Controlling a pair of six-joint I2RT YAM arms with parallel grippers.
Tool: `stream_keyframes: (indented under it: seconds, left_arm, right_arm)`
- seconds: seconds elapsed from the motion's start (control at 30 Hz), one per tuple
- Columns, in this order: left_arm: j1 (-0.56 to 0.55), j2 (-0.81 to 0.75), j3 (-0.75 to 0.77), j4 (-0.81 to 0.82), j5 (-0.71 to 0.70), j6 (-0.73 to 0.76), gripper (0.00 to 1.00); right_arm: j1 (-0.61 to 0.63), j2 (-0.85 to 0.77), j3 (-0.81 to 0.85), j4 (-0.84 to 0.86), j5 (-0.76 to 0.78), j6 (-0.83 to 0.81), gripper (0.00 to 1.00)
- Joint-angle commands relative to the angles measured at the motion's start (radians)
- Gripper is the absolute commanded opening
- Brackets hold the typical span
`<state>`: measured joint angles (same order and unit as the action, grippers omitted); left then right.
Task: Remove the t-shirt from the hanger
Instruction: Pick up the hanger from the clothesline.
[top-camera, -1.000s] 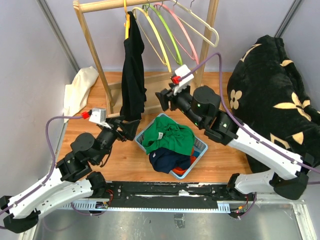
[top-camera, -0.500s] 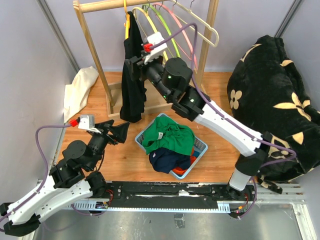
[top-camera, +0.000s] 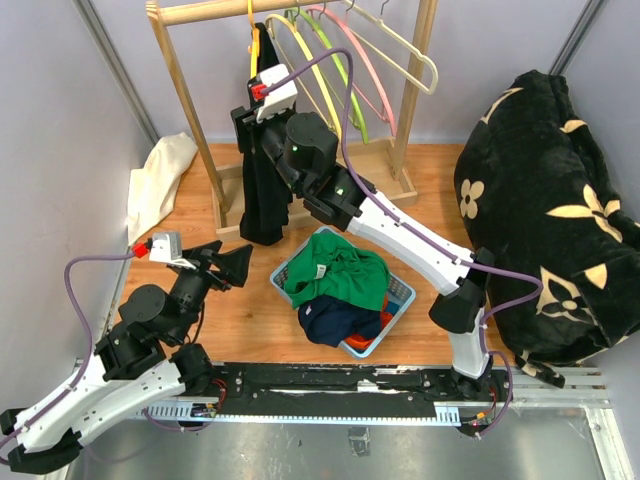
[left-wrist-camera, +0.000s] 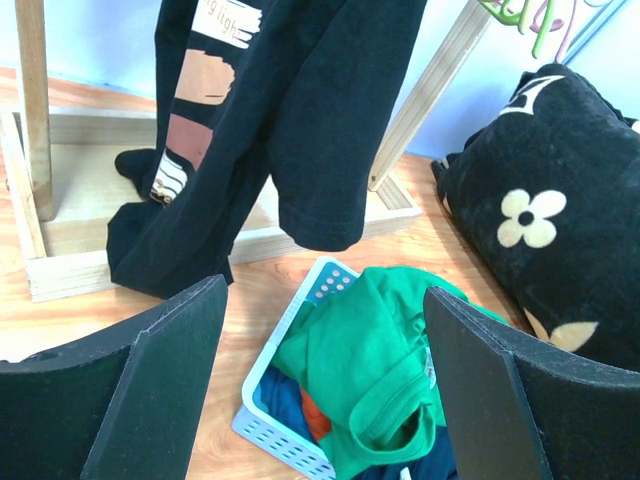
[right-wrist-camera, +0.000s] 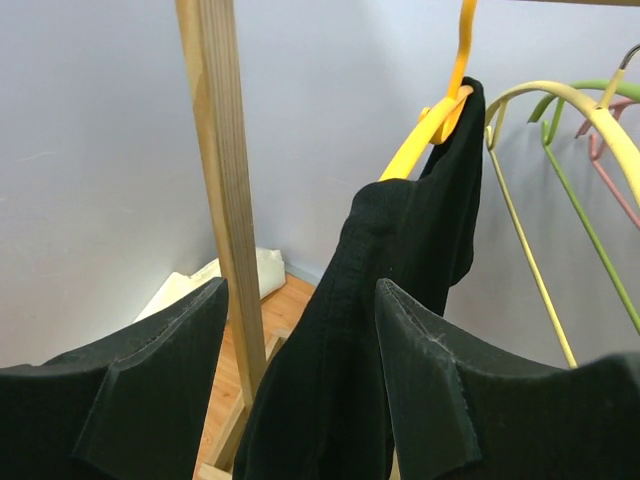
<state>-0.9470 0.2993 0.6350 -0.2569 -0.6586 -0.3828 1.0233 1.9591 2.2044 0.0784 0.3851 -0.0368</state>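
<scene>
Your right gripper (right-wrist-camera: 300, 300) is up at the rack (top-camera: 180, 90), jaws apart, nothing clamped. The t-shirt (top-camera: 263, 215) shows in the gap beyond its fingertips; you cannot tell whether they touch it. The t-shirt hangs on the orange hanger (right-wrist-camera: 425, 130), leftmost on the rail, hem down by the rack base. Your left gripper (left-wrist-camera: 325, 290) sits low, jaws wide and empty, facing the hem and the basket (top-camera: 400, 295). The basket lies just right of the hem, with a green garment (top-camera: 335, 275) on top.
</scene>
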Motion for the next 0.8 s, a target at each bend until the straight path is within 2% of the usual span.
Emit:
stream_keyframes:
  seconds: [0.0,0.3,0.5,0.77]
  left_arm:
    - [-0.009,-0.024,-0.007,-0.011,-0.035,-0.004,0.84]
    - [-0.009,-0.020,-0.007,-0.009,-0.039,-0.004,0.84]
    - [-0.009,-0.010,-0.010,0.008,-0.033,-0.002,0.84]
    - [-0.009,0.010,-0.013,0.027,-0.024,-0.001,0.84]
  right_arm:
    - [-0.004,0.016,0.062,0.066,0.086,-0.019,0.61]
    - [-0.038,0.046,0.078,0.023,0.136,0.001,0.60]
    - [-0.065,0.007,0.021,0.008,0.139,0.016,0.59]
    - [-0.081,-0.038,-0.044,0.026,0.107,0.018,0.53]
